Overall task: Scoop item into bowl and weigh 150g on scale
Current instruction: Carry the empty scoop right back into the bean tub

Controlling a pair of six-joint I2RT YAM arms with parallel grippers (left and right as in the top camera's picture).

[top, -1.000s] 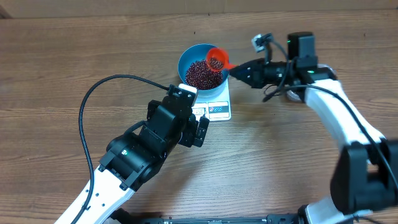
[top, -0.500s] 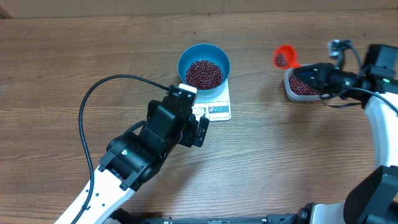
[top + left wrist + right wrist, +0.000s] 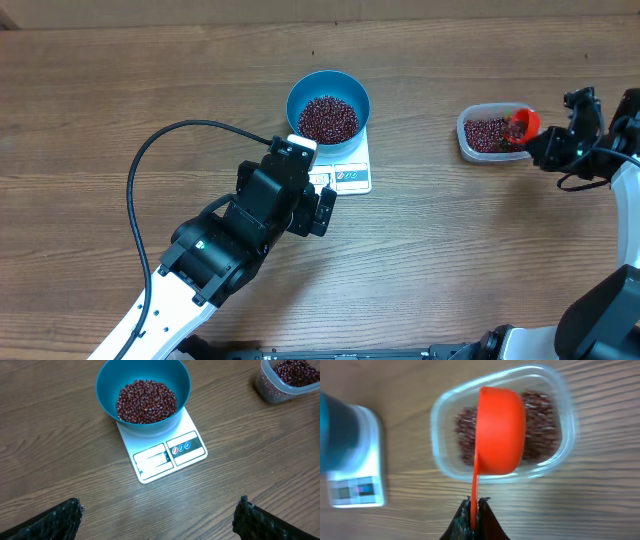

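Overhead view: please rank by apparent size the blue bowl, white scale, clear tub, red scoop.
1. round blue plastic bowl and flat white rectangular scale: alike; scale partly covered
2. clear rounded plastic tub
3. red plastic scoop

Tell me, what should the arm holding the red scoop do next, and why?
Probably finish emptying the scoop onto the beans in the tub: the right gripper holds it over them, and it came from the bowl with beans inside.

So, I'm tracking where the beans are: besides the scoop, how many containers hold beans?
2. The blue bowl stands on the scale mid-table. The clear tub lies at the table's right, under the red scoop. The left arm may hide more.
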